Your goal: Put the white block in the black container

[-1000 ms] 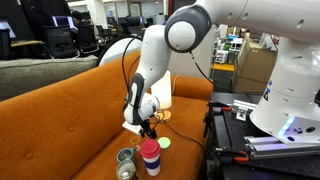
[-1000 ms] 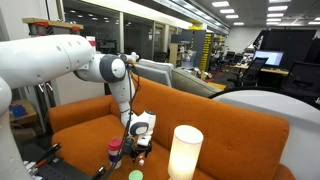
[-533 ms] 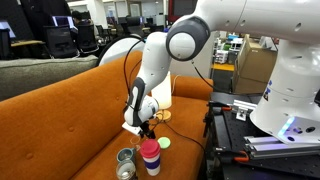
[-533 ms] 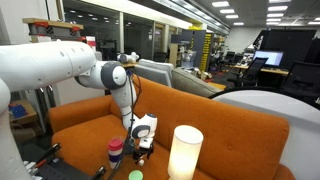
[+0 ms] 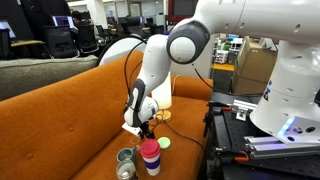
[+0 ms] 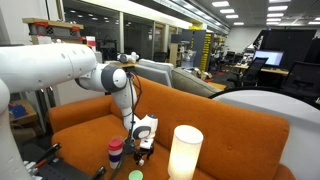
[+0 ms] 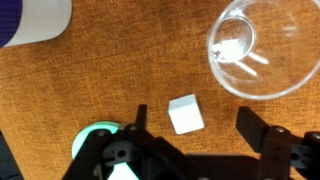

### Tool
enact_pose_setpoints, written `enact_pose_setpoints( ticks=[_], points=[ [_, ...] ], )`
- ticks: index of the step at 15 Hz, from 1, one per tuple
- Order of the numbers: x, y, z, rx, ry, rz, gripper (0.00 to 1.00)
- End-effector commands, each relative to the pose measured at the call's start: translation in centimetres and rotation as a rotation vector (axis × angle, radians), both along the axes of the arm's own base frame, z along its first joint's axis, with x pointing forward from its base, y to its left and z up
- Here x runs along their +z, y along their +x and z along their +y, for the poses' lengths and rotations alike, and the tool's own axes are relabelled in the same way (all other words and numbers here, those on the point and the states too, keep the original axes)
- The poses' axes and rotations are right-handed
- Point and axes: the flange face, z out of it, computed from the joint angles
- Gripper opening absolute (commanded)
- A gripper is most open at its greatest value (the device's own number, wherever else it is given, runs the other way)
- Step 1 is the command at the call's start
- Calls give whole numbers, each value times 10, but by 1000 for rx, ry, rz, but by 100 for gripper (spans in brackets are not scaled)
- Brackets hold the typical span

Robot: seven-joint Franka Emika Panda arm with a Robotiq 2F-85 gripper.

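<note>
Claw [image 7: 193,120] wide open, gripping nothing. White block [image 7: 186,113] lies flat on orange sofa seat [image 7: 110,70], between fingers [image 7: 137,122], touching neither. Clear container [image 7: 262,50] upright, mouth open, near block but apart from it, past fingertips; block is outside it. Green disc [image 7: 98,138] sits beside claw base. In exterior view, arm [image 5: 150,75] reaches down with claw low over sofa seat, just behind pink tumbler [image 5: 150,157].

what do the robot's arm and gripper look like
The arm is glossy white, built of rounded segments, with a round grey joint cap. A thin black cable loops alongside it. The gripper is dark, with black fingers.
</note>
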Motion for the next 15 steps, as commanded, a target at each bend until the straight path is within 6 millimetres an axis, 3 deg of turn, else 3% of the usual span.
enact_pose_setpoints(
  ticks=[1,9,15],
  points=[
    [2,4,-3,-7,9,9,59],
    [0,2,-5,-8,20,20,4],
    [10,-7,-18,-55,23,4,7]
  ],
)
